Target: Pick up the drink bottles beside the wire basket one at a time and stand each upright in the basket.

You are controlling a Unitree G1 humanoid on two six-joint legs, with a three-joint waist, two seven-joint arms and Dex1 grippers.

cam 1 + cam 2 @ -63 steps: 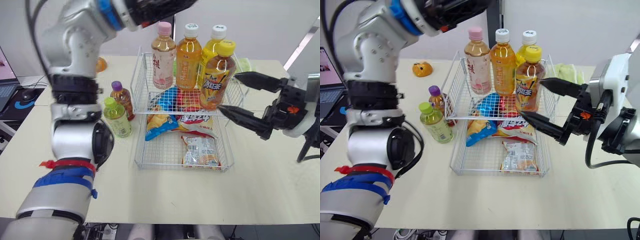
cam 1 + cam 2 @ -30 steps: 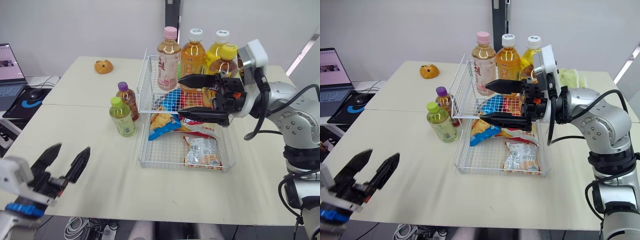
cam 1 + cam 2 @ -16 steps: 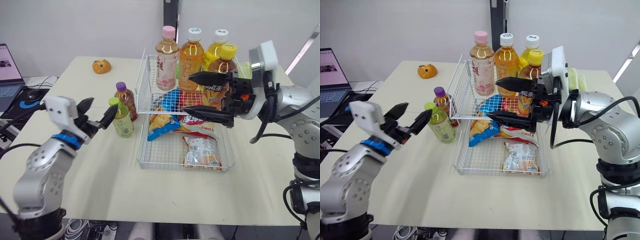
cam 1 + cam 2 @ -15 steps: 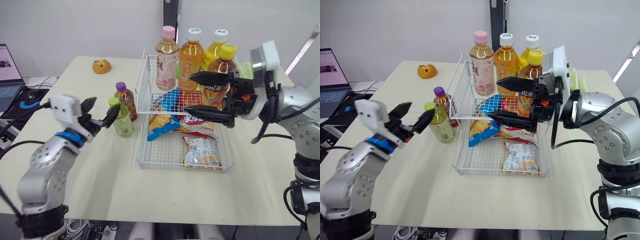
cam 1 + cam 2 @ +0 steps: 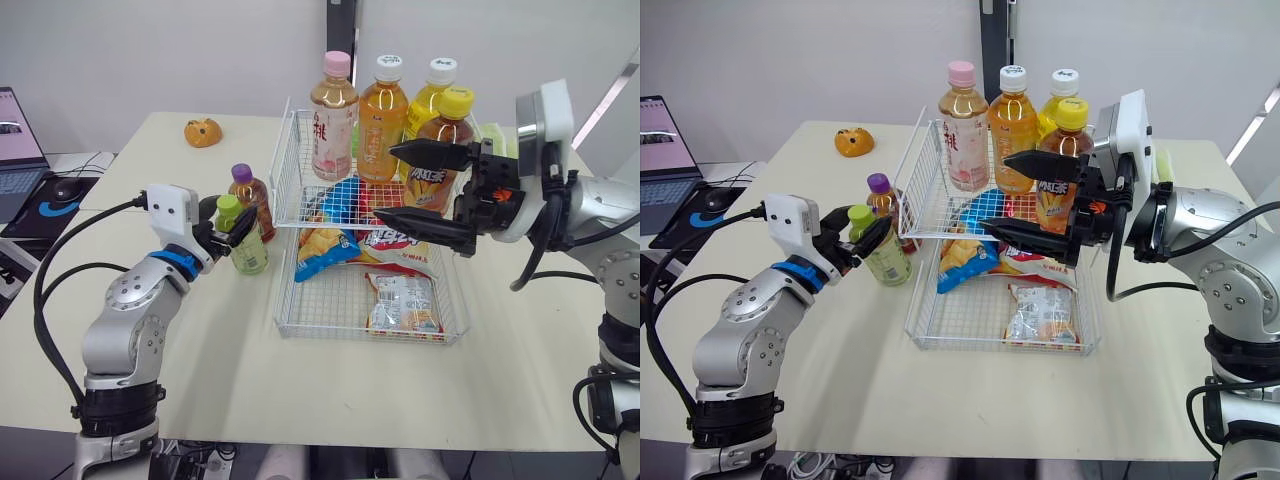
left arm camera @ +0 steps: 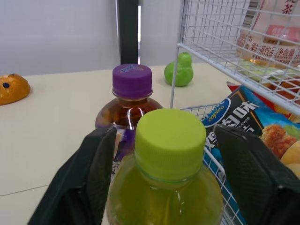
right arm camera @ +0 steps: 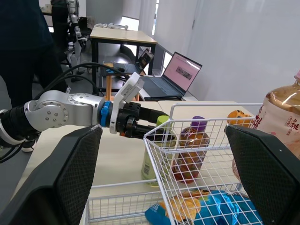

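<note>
**Four bottles in, two still outside**

The left gripper (image 5: 226,218) is spread around the green-capped bottle (image 5: 243,250), a finger on either side of its neck, not yet pinching. The bottle still stands on the table (image 5: 300,390). Just past the fingertips stands the purple-capped bottle (image 5: 250,195), beside the wire basket (image 5: 360,333). The right gripper (image 5: 387,182) hangs wide and empty over the basket. Beyond its fingers, the yellow-capped bottle (image 5: 443,150), pink-capped bottle (image 5: 332,115), white-capped orange bottle (image 5: 382,115) and white-capped yellow bottle (image 5: 428,95) stand upright inside. By my reading, two remain.
</note>
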